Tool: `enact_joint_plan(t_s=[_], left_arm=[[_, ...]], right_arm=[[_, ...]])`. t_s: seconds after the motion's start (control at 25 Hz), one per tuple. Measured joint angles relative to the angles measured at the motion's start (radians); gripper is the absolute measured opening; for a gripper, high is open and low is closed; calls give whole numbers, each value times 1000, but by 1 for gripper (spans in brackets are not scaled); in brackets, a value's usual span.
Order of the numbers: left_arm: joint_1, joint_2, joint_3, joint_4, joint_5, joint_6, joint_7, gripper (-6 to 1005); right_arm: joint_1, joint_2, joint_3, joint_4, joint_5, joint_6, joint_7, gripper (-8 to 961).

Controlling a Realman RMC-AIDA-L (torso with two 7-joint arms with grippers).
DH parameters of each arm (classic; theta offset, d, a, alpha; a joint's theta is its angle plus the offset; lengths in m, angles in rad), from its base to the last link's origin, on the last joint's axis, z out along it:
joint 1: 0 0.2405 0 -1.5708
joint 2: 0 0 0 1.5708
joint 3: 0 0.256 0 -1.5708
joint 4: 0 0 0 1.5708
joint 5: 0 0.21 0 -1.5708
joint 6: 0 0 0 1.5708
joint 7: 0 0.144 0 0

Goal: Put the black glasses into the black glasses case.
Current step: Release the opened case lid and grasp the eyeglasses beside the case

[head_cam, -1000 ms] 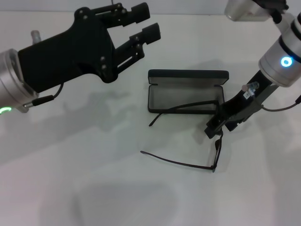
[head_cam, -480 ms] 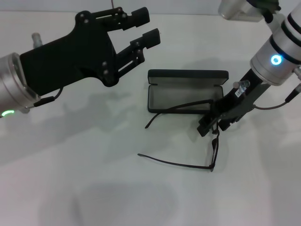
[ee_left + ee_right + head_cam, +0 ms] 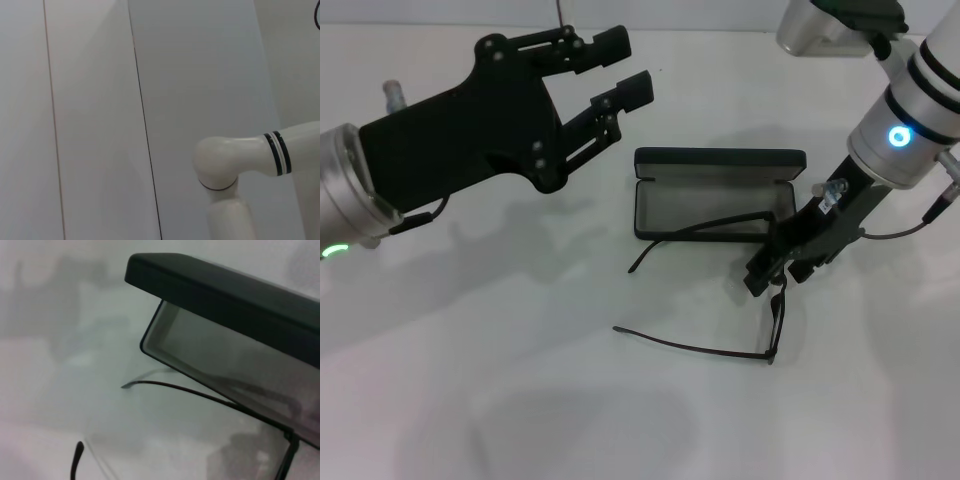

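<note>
The black glasses are unfolded just in front of the black glasses case, which lies open showing its grey lining. One temple arm crosses the case's front wall; the other stretches left over the table. My right gripper is part open on the glasses' front at its far end, next to the case's right front corner. The right wrist view shows the case with the glasses' temple running along its open edge. My left gripper hangs open above the table, left of and behind the case.
The white table stretches in front and to the left. The left wrist view shows only a pale panelled wall and a white arm joint.
My right gripper has shifted a little left with the glasses, so the free temple tips lie further left. The left gripper has sunk slightly.
</note>
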Motion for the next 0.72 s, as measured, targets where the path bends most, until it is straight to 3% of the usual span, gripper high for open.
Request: enact_joint_plan(t_s=[0.64, 0.72], left_arm=[[3, -1, -16, -29, -15, 51, 10, 290], [4, -1, -16, -29, -15, 51, 10, 289]], right_arm=[[1, 0, -83, -8, 10, 7, 1, 583], [-1, 0, -100, -11, 10, 7, 1, 448]])
